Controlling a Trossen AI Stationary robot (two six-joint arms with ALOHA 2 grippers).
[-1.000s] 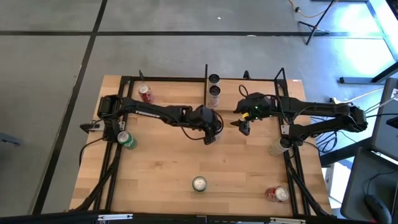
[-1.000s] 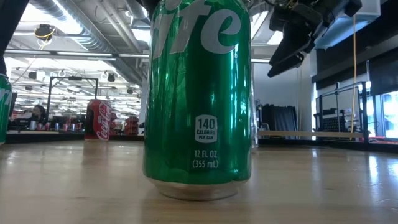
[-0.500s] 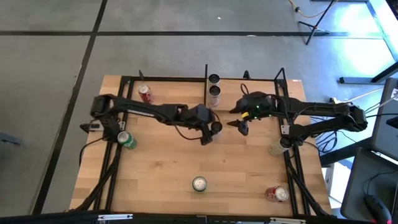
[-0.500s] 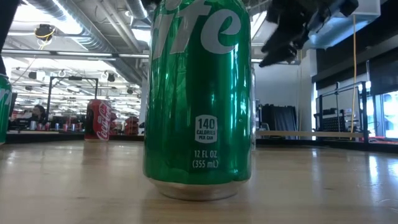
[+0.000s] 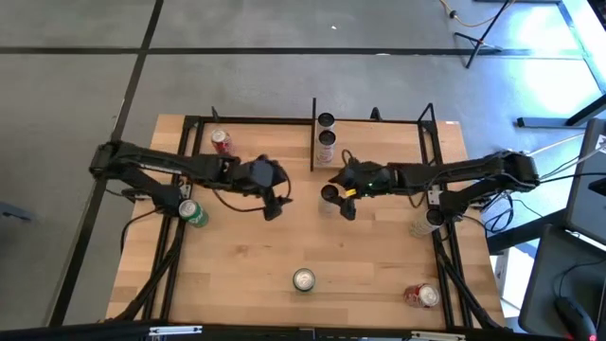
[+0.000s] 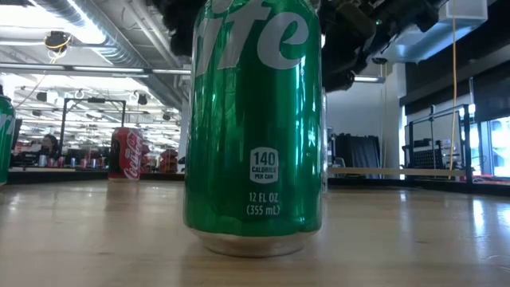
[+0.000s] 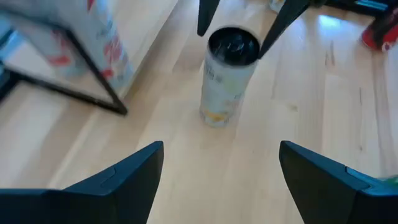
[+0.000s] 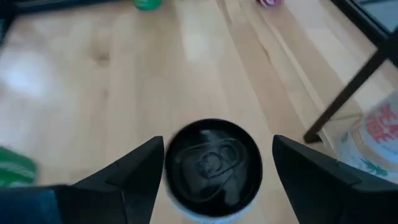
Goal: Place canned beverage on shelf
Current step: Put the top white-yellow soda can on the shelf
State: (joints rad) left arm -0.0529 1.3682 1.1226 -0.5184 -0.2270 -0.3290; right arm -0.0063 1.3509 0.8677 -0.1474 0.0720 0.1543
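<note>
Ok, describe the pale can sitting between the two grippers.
The pale can stands upright on the wooden table, near the shelf's front edge. It is whitish with faint yellow print and a dark top with a pull tab. The right gripper is open around it, not visibly touching. The left gripper is open, apart from it.

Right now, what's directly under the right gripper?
A pale can stands upright on the table, between the open right gripper fingers. Its base is hidden.
</note>
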